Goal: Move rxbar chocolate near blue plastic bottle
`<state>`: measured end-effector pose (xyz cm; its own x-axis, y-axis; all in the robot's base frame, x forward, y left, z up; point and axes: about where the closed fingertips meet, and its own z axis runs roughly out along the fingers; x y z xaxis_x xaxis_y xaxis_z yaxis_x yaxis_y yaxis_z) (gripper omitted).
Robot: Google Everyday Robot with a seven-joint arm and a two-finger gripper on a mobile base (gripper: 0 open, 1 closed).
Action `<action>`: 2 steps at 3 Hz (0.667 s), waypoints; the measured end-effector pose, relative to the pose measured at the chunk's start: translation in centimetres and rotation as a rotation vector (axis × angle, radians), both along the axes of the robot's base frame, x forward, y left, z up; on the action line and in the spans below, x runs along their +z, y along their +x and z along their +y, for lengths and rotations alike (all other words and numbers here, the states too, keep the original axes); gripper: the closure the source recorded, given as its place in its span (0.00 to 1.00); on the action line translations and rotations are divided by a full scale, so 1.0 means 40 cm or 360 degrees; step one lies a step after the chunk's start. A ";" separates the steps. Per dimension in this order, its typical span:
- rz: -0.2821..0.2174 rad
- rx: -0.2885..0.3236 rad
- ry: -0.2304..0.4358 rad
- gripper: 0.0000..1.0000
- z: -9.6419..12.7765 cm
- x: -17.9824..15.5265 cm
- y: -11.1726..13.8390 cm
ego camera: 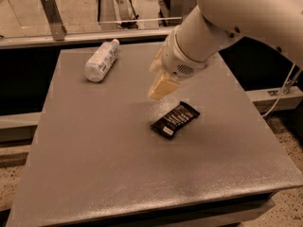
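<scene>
The rxbar chocolate (pixel 174 120), a flat black wrapper with white lettering, lies on the grey table (pixel 94 164) right of centre. The blue plastic bottle (pixel 101 60), with a whitish label and white cap, lies on its side at the table's far left. My gripper (pixel 161 86) hangs from the white arm just above and to the left of the bar, not touching it. The slimmer clear bottle is hidden behind the arm.
The white arm (pixel 227 18) comes in from the upper right and covers the table's far right part. A metal rail (pixel 85 34) and a bracket (pixel 51 13) stand behind the table. A cable (pixel 284 91) hangs at the right.
</scene>
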<state>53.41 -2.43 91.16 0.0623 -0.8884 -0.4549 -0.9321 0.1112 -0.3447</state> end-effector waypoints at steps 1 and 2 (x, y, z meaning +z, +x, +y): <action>0.0088 0.0049 -0.0021 0.00 -0.016 -0.051 -0.037; 0.0177 0.0104 -0.0075 0.00 -0.044 -0.099 -0.053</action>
